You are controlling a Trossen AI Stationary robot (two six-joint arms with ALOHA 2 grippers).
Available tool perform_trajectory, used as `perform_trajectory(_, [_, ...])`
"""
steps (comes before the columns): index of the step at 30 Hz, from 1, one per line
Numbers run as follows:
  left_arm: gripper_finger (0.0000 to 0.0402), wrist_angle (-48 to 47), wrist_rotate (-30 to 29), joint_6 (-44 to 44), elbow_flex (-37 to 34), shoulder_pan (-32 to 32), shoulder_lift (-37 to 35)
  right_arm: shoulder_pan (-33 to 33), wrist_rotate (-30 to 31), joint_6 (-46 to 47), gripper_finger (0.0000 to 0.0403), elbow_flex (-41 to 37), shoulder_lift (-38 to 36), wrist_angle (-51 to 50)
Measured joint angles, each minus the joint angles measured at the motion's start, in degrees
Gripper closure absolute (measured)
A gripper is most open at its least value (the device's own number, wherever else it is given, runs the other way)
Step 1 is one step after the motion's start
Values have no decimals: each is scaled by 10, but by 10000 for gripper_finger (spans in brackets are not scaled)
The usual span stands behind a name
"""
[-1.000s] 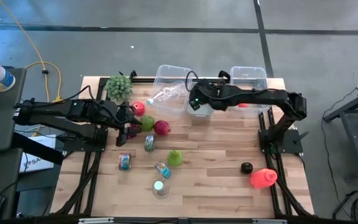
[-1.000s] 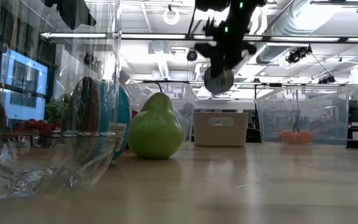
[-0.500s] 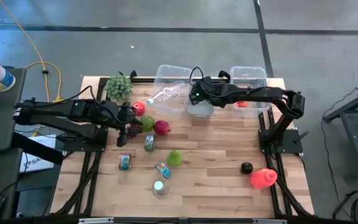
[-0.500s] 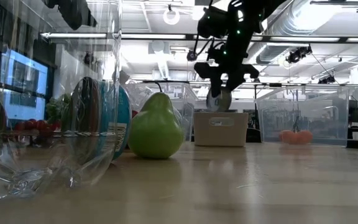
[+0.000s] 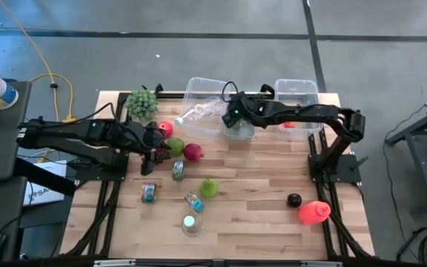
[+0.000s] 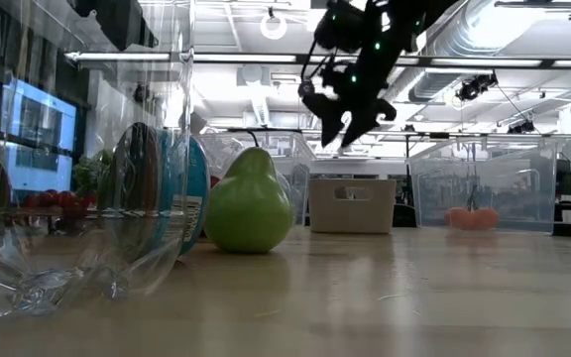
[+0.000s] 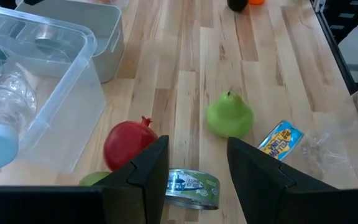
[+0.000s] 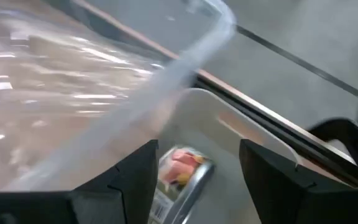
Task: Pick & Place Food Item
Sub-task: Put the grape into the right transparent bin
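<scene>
Here, right gripper is held released above the grey square bin | round metal can lies inside | left gripper is released near the pomegranate.

A small can with a pink-pictured label lies tilted inside the white bin

Printed labels, none you can read

You'll find printing on the yellow-and-blue packet, the tin's label between the left arm's fingers, and the can in the grey bin, but no word or number is legible.
</scene>
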Motion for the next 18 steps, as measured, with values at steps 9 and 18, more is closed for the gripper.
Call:
perform_trajectory(9, [245, -12, 0, 14, 0, 10, 0, 89, 9, -27, 188, 0, -101, -13])
perform_trajectory(18, [245, -228, 7, 5, 0, 11, -9, 274, 8, -17, 188, 0, -123, -20])
